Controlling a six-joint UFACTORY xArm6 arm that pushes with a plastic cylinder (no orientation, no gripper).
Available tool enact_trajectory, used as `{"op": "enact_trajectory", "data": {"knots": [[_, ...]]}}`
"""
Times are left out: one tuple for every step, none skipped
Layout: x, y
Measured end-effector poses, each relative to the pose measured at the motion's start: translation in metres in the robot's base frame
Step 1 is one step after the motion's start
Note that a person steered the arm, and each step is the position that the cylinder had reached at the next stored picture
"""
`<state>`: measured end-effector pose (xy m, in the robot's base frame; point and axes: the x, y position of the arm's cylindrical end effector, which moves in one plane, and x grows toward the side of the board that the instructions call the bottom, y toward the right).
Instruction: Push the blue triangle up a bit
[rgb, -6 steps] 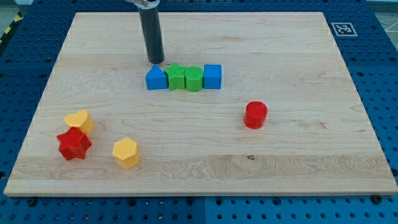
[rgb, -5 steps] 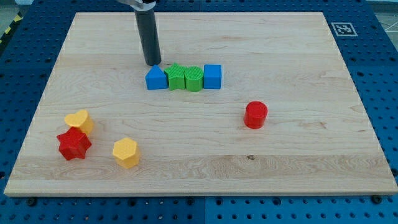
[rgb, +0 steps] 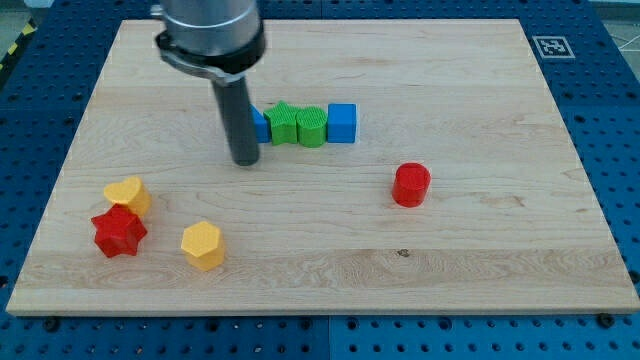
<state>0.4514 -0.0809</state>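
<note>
The blue triangle (rgb: 261, 124) sits at the left end of a row of blocks near the board's middle top, mostly hidden behind my rod. To its right stand a green star (rgb: 285, 123), a green cylinder (rgb: 312, 126) and a blue cube (rgb: 342, 122), touching in a line. My tip (rgb: 244, 160) rests on the board just below and slightly left of the blue triangle.
A red cylinder (rgb: 411, 185) stands right of centre. At the lower left are a yellow heart (rgb: 127, 194), a red star (rgb: 118, 232) and a yellow hexagon (rgb: 203, 245). The wooden board (rgb: 480, 260) lies on a blue pegboard.
My tip has moved from just above the blue triangle, round its left side, to just below it. The blocks have not moved.
</note>
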Motion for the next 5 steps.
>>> {"op": "enact_trajectory", "data": {"knots": [[0.0,0.006],[0.0,-0.014],[-0.015,-0.023],[-0.021,-0.023],[-0.024,-0.028]]}}
